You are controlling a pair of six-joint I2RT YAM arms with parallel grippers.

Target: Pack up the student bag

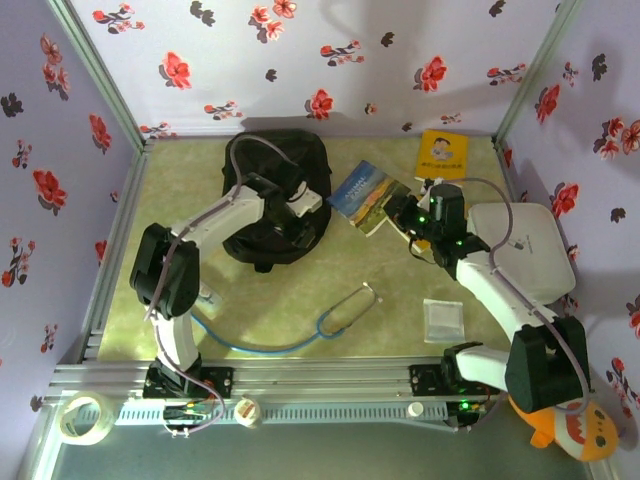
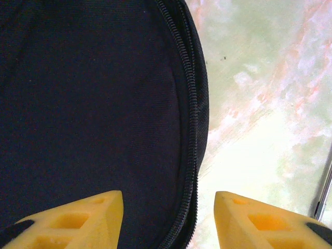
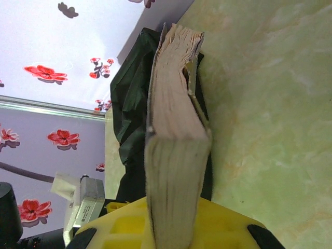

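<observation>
Right gripper [image 3: 174, 228] clamps book [image 3: 174, 129]. Left gripper [image 2: 168, 218], jaws part-open, straddles zip [image 2: 193, 104] of student bag [image 2: 88, 104]. Risk: fabric slips, book fouls opening.

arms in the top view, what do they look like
Both the left arm and right arm have white links, black joint housings and a thin grey cable looping alongside. Green lights glow on the right one. The jaws are yellow moulded blocks with hollow cells.

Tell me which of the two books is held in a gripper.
The blue-covered book, clamped in the right gripper; the yellow book lies free near the back wall.
</observation>
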